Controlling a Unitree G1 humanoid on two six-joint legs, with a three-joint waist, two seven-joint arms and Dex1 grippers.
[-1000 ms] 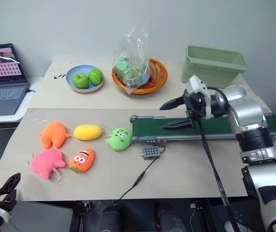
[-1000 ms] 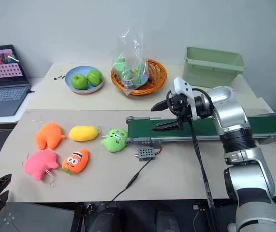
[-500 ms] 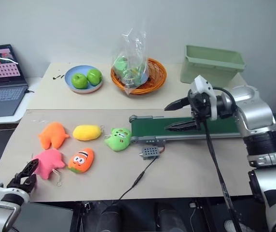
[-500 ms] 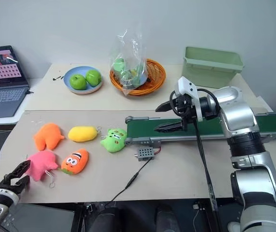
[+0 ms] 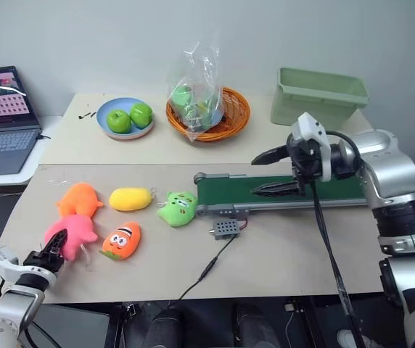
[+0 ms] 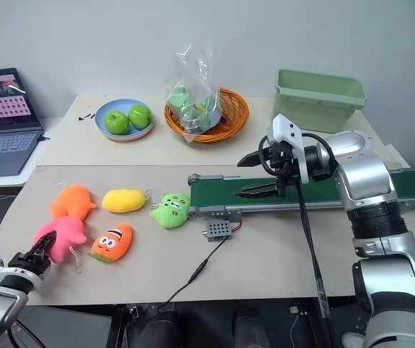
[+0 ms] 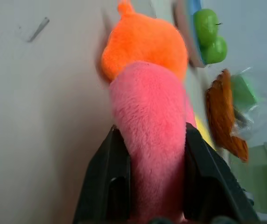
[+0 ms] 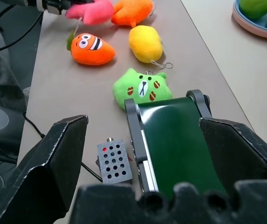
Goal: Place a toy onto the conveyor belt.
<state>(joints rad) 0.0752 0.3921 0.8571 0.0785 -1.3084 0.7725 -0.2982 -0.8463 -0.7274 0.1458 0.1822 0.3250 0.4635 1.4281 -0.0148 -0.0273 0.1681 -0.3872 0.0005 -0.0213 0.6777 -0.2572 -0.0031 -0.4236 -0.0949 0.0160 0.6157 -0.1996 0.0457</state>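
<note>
Pink plush toy [image 5: 71, 230] sits pinched beside the orange plush, well apart from the green conveyor belt [image 5: 316, 190].

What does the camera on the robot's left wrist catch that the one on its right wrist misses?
Only the left wrist view shows, close up, the two black fingers of the left end effector shut on the pink toy. Only the right wrist view shows the conveyor belt, the green plush, the clownfish plush and the open right end effector. Both show the pink toy and the orange plush.
</note>
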